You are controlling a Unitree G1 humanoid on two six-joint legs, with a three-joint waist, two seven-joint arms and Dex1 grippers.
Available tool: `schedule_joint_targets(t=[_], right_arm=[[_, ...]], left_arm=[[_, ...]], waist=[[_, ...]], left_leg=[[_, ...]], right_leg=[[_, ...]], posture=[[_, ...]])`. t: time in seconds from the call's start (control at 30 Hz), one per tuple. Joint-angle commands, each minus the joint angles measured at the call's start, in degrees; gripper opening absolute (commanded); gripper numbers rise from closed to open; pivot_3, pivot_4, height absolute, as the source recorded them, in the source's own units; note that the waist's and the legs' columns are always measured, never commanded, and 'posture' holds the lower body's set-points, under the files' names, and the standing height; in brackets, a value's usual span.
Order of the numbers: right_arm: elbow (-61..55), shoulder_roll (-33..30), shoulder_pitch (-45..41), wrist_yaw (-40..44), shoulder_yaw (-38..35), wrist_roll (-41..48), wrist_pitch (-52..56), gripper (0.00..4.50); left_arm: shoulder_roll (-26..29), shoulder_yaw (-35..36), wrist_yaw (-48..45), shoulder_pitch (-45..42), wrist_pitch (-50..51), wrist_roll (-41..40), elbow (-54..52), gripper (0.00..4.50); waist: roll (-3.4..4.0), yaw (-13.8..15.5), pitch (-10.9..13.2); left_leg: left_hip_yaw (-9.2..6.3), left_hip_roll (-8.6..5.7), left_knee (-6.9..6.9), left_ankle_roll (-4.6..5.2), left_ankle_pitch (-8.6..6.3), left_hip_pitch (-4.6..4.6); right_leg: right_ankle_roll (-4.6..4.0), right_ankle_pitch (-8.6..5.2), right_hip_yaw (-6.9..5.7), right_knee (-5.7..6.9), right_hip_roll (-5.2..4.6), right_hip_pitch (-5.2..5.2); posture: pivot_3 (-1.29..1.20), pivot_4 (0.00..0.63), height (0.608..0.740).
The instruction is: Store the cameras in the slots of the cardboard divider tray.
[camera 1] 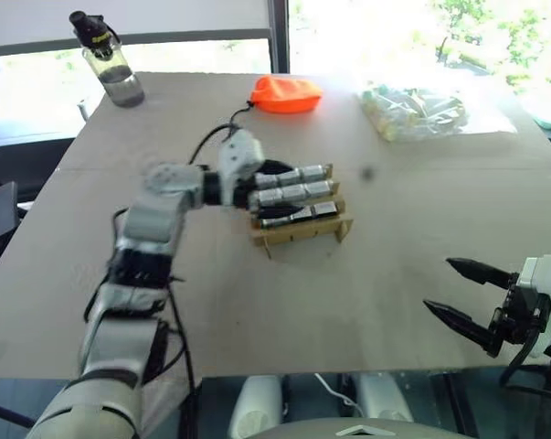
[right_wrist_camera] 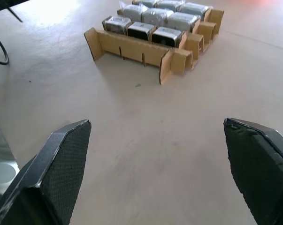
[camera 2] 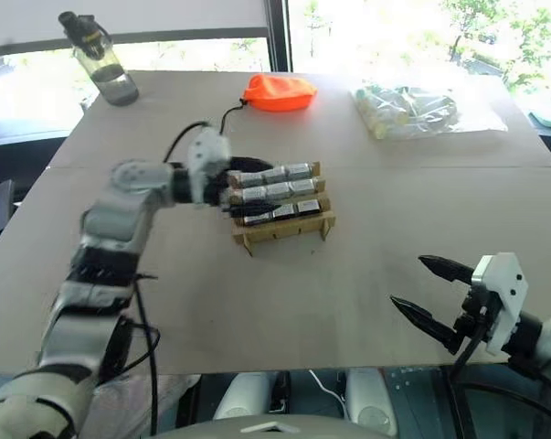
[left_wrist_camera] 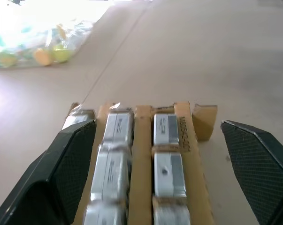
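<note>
The cardboard divider tray [camera 1: 302,230] sits mid-table, with several silver-grey cameras [camera 1: 298,193] lying in three rows of its slots. The row nearest me [right_wrist_camera: 132,49] holds cameras too. My left gripper [camera 1: 280,190] is at the tray's left end, pointing along the rows. It is open, its black fingers [left_wrist_camera: 68,168] standing wide on either side of the tray and holding nothing. My right gripper [camera 1: 438,283] hovers open over bare table near the front right edge, well apart from the tray [right_wrist_camera: 172,58].
An orange drawstring pouch [camera 1: 286,93] lies behind the tray. A clear bag of pale tubes [camera 1: 412,112] rests at the back right. A water bottle [camera 1: 111,59] stands at the back left corner. The table's front edge [camera 1: 348,373] runs close to my right gripper.
</note>
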Motion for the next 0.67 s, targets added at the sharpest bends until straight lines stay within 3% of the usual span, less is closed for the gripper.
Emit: schedule_joint_targets(t=[0.03, 0.17, 0.3, 0.67], right_arm=[[4.4, -0.08, -1.82, 2.99, 0.49, -2.17, -4.15, 4.5], [12.14, -0.31, -5.13, 6.84, 2.15, -4.97, -8.52, 4.5], [18.44, -1.56, -7.57, 10.43, 3.41, -6.71, -10.49, 4.5], [27.18, -2.91, -13.47, 14.33, 4.67, -8.76, -12.61, 4.5]], left_arm=[[3.19, 7.76, 4.87, 9.54, 4.11, -3.88, -11.7, 4.4], [1.96, 15.68, 11.49, 25.01, 4.69, -6.59, -22.09, 4.4], [-0.6, 18.75, 15.34, 35.88, 1.84, -7.19, -27.14, 4.4], [-4.61, 16.47, 21.38, 48.07, -2.29, -7.11, -30.99, 4.4]], waist=[[0.0, 0.16, 0.0], [-0.07, 1.03, -0.04], [-0.15, 1.45, -0.1], [-0.08, 1.09, -0.15]], left_leg=[[-0.01, -0.01, 0.02, 0.0, 0.0, -0.01], [0.07, -0.05, 0.09, 0.02, -0.01, 0.07], [-0.05, -0.07, 0.1, 0.03, -0.02, 0.14], [-0.14, -0.05, 0.07, 0.26, -0.15, 0.25]], right_leg=[[0.0, 0.0, 0.02, 0.0, -0.02, 0.01], [0.01, -0.01, 0.03, -0.02, -0.11, 0.09], [-0.02, -0.02, -0.01, -0.02, -0.18, 0.23], [-0.25, -0.14, -0.1, -0.02, -0.12, 0.38]], posture=[[0.0, 0.15, 0.74], [0.0, 0.15, 0.74], [0.0, 0.15, 0.74], [0.0, 0.15, 0.74]])
